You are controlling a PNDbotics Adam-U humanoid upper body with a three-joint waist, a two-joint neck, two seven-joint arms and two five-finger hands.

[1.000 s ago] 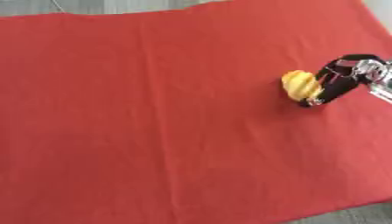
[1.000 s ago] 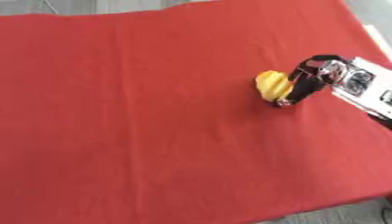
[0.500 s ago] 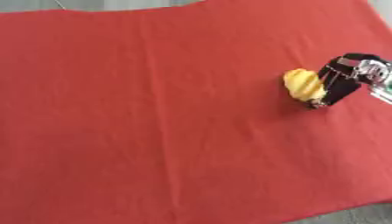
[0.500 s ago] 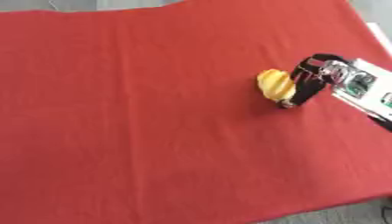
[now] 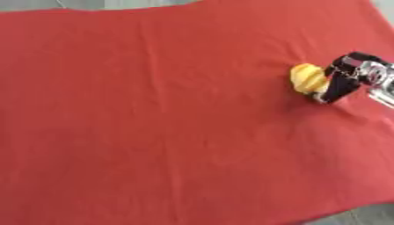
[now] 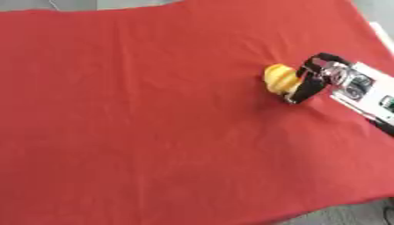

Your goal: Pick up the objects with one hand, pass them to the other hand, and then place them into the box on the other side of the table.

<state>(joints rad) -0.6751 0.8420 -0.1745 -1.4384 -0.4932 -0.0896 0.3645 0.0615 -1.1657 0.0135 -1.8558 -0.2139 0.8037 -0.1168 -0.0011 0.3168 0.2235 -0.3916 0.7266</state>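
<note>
A small yellow object [image 5: 307,78] lies on the red cloth [image 5: 154,114] at the right side of the table. My right hand [image 6: 311,80] comes in from the right edge and sits right against the object's right side, with its black fingers curled down beside it and touching the cloth. Whether the fingers close round the object is hidden by the hand itself. The left hand appears in neither view. No box is in view.
The red cloth covers nearly the whole table; grey floor shows past its far edge [image 5: 115,3] and at the lower right corner [image 6: 362,215]. A pale strip [image 6: 381,35] lies at the right edge.
The right hand and the yellow object stay almost in place; the pictures have shifted slightly.
</note>
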